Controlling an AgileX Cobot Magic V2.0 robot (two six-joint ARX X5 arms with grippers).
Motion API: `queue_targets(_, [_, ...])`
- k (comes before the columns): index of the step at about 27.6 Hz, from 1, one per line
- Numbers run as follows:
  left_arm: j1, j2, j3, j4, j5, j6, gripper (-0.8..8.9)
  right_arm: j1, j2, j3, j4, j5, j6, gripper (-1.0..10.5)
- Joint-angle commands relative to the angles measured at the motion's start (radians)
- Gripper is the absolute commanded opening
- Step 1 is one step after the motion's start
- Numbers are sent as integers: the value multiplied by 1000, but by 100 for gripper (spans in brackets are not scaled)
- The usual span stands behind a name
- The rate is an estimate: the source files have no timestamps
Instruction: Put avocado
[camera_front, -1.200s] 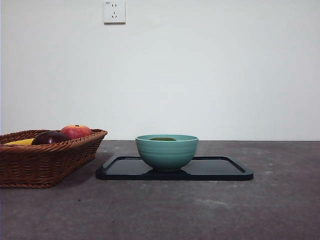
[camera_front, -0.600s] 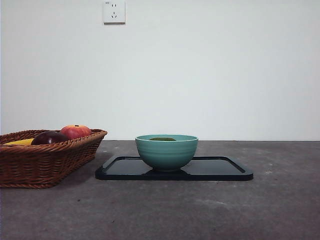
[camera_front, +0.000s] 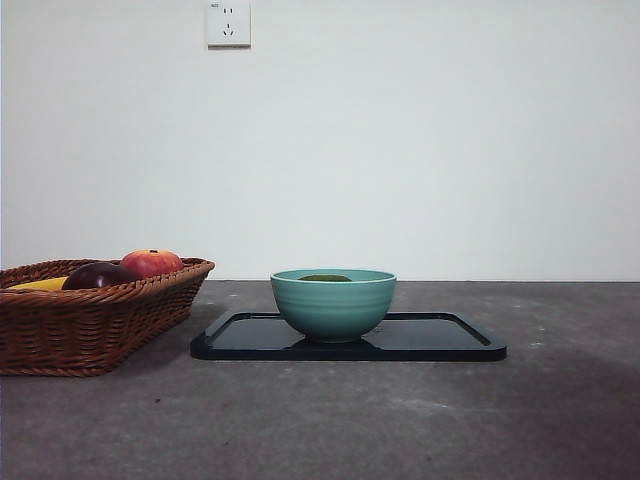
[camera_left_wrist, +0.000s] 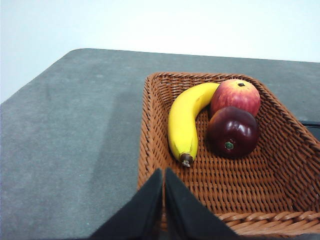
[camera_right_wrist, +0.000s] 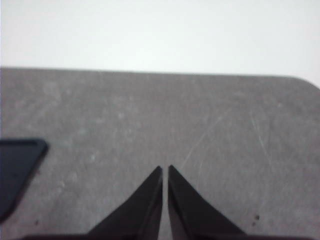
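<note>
The avocado (camera_front: 326, 278) lies inside the teal bowl (camera_front: 333, 305); only its olive-green top shows above the rim in the front view. The bowl stands on a black tray (camera_front: 440, 340). My left gripper (camera_left_wrist: 164, 172) is shut and empty, held above the near edge of the wicker basket (camera_left_wrist: 280, 165). My right gripper (camera_right_wrist: 165, 170) is shut and empty over bare table, with a corner of the black tray (camera_right_wrist: 17, 167) off to one side. Neither gripper shows in the front view.
The wicker basket (camera_front: 90, 315) stands at the left and holds a banana (camera_left_wrist: 182, 125), a red apple (camera_left_wrist: 236, 96) and a dark maroon fruit (camera_left_wrist: 233, 131). A wall socket (camera_front: 228, 22) is on the white wall behind.
</note>
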Motion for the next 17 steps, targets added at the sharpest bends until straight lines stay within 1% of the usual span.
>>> queue_targets(1, [-1,-2,-21,-7,4,-2,6,-1,-21,-51,24,-6,-10,12])
queue_targets(4, [-1,-2,-21,-7,4,-2,6,-3,-46,-88,3,-21,-13,12])
queue_targets(11, [-1,-2,-21,-7,4,-2,6,-4,-100,-88,-21,-19,-51,12])
queue_targets(17, [-1,-2,-21,-7,4,-2,6,-4,-135,-88,-99,-19,-68,12])
